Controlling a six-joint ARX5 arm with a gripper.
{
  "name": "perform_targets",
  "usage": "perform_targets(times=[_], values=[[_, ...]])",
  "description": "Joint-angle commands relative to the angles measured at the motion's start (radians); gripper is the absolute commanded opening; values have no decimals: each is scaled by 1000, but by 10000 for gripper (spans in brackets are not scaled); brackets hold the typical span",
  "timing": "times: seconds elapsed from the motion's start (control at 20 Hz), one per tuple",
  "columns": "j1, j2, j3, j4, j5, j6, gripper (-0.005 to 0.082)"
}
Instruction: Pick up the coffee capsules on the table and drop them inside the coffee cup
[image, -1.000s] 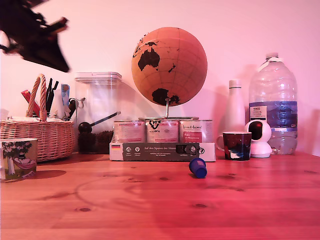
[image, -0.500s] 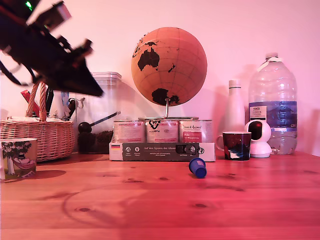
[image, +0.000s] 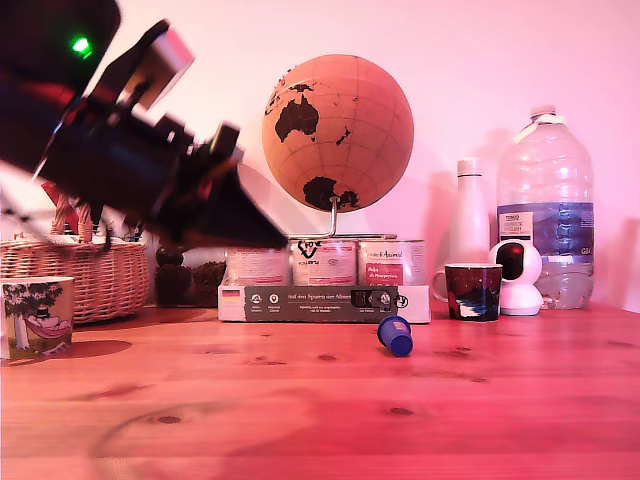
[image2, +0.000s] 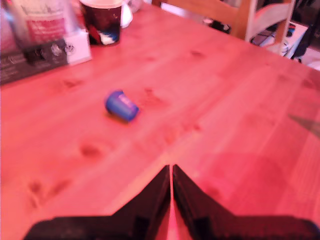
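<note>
Wooden worktop (image: 300, 420) is seen under pink-tinted light, with a globe (image: 338, 132), tins and a box along the back edge. End effector (image: 262, 236) has been swung in from the upper corner on the exterior view's left, now low over the worktop and nearer the middle than half a second ago. Its fingers are seen pressed together in the wrist view, nothing held. Blue coffee capsule (image2: 121, 105) lies on its side, untouched, unmoved, just in front of the box, well ahead of the tips. Coffee cup (image: 37, 317) stands unchanged at the worktop edge on the exterior view's left. No cream capsule is visible on the worktop. Judged: approach to the blue capsule under way; fingers must be opened before any grasp.
</note>
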Motion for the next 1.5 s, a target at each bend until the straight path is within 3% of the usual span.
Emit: perform_targets(times=[0.0,0.45,0.5,0.65,0.7,1.25,1.45], values=[[-16,-1,-9,23,-18,-10,-24],[-38,-1,-7,31,-15,-9,-21],[-38,-1,-7,31,-16,-10,42],[-39,-1,-7,37,-19,-9,648],[-39,-1,-7,37,-19,-8,741],[-40,-1,-7,68,-38,-3,748],[-61,1,-6,114,-99,-28,748]])
